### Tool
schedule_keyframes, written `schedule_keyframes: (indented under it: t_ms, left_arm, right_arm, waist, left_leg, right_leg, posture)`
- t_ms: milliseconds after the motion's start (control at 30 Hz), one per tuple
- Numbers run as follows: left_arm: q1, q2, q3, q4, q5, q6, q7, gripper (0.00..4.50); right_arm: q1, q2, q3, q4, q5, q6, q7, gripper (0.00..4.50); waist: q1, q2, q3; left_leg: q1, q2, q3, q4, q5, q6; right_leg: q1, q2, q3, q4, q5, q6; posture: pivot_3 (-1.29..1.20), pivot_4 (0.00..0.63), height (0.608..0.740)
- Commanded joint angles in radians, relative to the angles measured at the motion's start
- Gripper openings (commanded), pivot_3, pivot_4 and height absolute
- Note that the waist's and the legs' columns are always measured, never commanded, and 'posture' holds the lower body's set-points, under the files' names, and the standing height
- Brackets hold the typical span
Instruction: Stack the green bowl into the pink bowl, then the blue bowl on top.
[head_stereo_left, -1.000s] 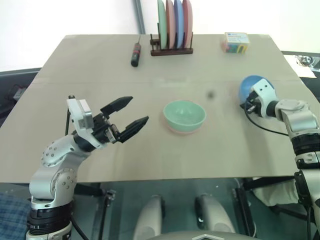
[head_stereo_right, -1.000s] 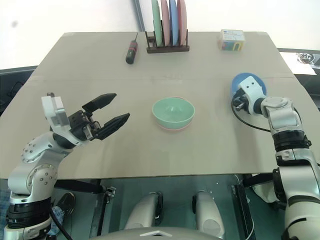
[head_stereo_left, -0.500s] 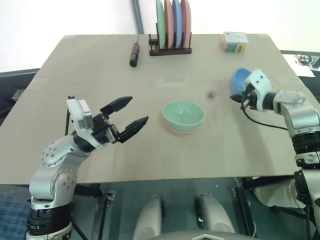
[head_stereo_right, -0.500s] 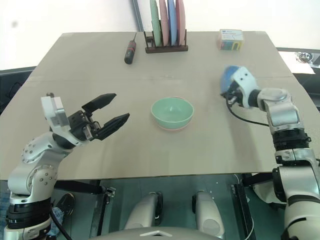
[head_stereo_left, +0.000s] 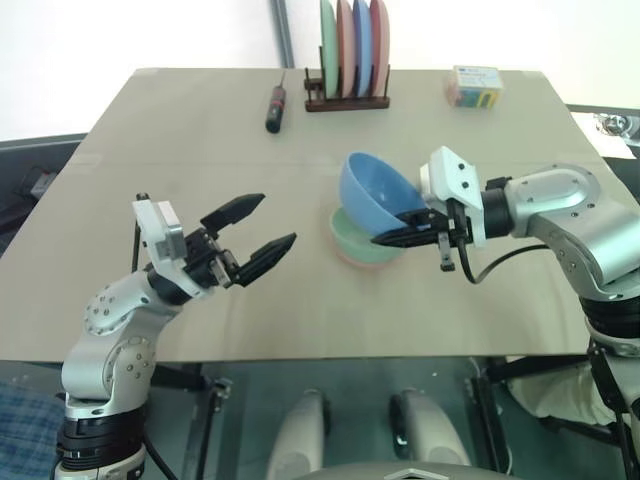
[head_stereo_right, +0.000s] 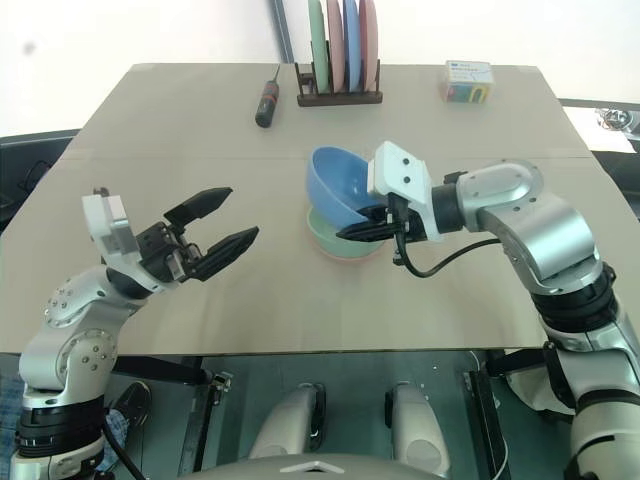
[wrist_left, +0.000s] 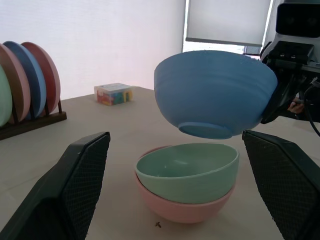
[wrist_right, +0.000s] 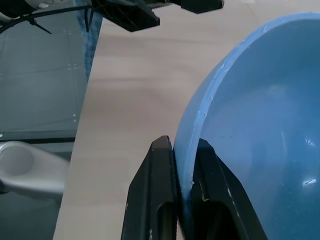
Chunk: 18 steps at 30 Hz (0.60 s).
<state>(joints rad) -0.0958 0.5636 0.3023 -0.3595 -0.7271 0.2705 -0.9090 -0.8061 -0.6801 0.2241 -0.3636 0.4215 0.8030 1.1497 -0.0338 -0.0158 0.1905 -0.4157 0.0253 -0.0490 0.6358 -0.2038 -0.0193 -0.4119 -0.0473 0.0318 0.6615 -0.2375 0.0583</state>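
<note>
1. The right end effector (head_stereo_left: 400, 233) pinches the rim of the small round sky-blue plastic bowl (head_stereo_left: 377, 190), one finger inside and one outside.
2. That bowl hangs tilted just above the mint-green plastic bowl (wrist_left: 186, 172), not touching it.
3. The green bowl sits nested in the salmon-pink plastic bowl (wrist_left: 180, 210) at the middle of the tan table (head_stereo_left: 180, 120).
4. The left end effector (head_stereo_left: 262, 232) hovers spread wide, well apart from the stack, with bare tabletop between.

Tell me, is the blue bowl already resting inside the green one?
Not yet. The blue bowl hangs tilted above the green bowl, a gap between them.
</note>
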Motion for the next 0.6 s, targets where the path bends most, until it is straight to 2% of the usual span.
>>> schedule_keyframes:
  t_ms: [33,67,233,400,600]
  left_arm:
    - [0.002,0.0,0.008,-0.018,0.003,-0.02,0.009,4.5]
    - [0.002,0.0,0.009,-0.018,0.004,-0.02,0.012,4.5]
    - [0.029,0.006,0.027,-0.039,0.012,-0.012,0.043,4.5]
    - [0.122,0.013,0.068,-0.059,0.02,-0.011,0.072,4.5]
    - [0.289,0.031,0.124,-0.065,0.093,-0.045,0.078,4.5]
  right_arm:
    - [-0.035,0.005,-0.018,0.016,-0.01,-0.022,-0.034,1.73]
    - [-0.043,0.017,-0.026,0.037,-0.022,-0.028,-0.06,1.96]
    - [-0.014,0.005,-0.107,0.103,0.0,-0.048,-0.085,1.99]
    - [0.167,-0.041,-0.266,0.181,0.058,-0.143,-0.041,1.99]
    - [0.459,-0.125,-0.436,0.375,0.025,-0.46,0.073,1.99]
  waist:
    - [-0.001,0.0,0.0]
    - [-0.003,0.0,0.0]
    - [-0.002,0.0,0.0]
    - [0.009,-0.002,-0.001]
    - [0.017,-0.002,-0.001]
  left_leg:
    - [0.0,0.0,0.0,0.0,0.0,0.0]
    - [0.0,0.0,0.0,0.0,0.0,0.0]
    - [0.0,0.0,0.0,0.0,0.0,0.0]
    - [-0.001,0.0,0.0,-0.001,0.0,0.0]
    - [0.0,0.0,0.002,-0.001,-0.001,0.001]
  right_leg:
    - [0.0,0.0,0.0,0.0,0.0,0.0]
    - [0.0,0.0,0.0,0.0,0.0,0.0]
    - [0.0,0.0,0.0,0.0,0.0,0.0]
    - [0.0,0.0,0.0,-0.002,0.0,0.0]
    - [0.0,-0.001,0.001,-0.003,-0.001,-0.002]
  posture:
    - [0.0,0.15,0.74]
    - [0.0,0.15,0.74]
    - [0.0,0.15,0.74]
    - [0.0,0.15,0.74]
    - [0.0,0.15,0.74]
